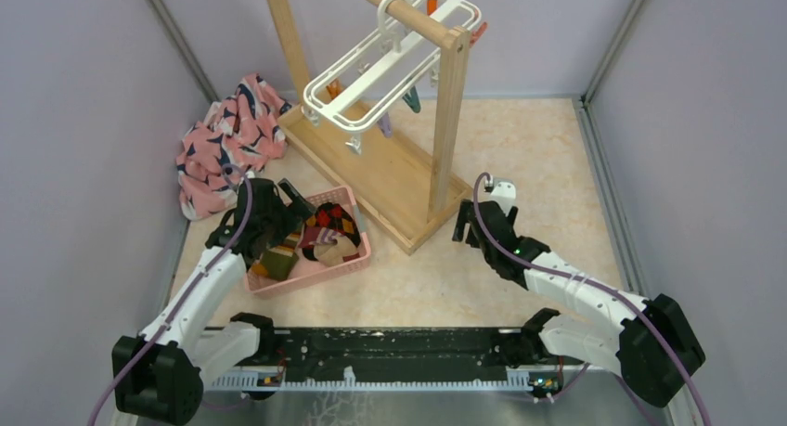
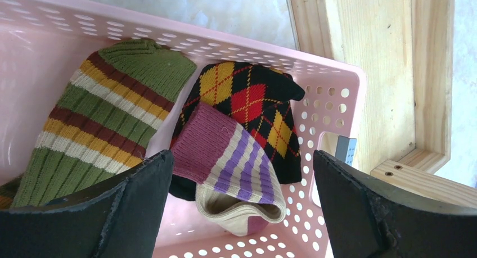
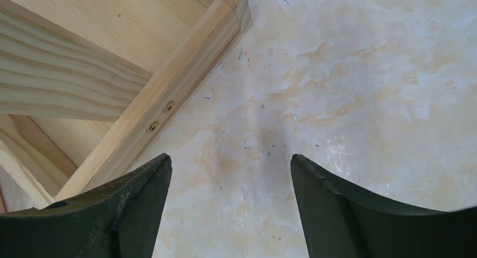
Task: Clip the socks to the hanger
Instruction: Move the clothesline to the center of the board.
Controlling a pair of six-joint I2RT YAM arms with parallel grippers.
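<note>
Several socks lie in a pink basket (image 1: 357,254). The left wrist view shows an olive-green striped sock (image 2: 107,109), a black-red-yellow argyle sock (image 2: 253,100) and a beige sock with purple stripes and a maroon cuff (image 2: 236,168); the argyle sock (image 1: 336,224) also shows from above. My left gripper (image 2: 242,162) is open, just above the beige sock, holding nothing; in the top view it (image 1: 278,224) hangs over the basket. The white hanger (image 1: 371,78) hangs by its hook from the wooden rack's bar, coloured clips beneath. My right gripper (image 3: 230,159) is open and empty over bare table by the rack's base; from above it (image 1: 475,224) is near the rack's upright.
The tall wooden rack (image 1: 445,129) stands on a wooden base board (image 1: 390,180) at mid-table; its corner (image 3: 169,100) lies left of my right gripper. A big pink patterned cloth (image 1: 227,143) is heaped at the back left. Grey walls close in the left, right and back.
</note>
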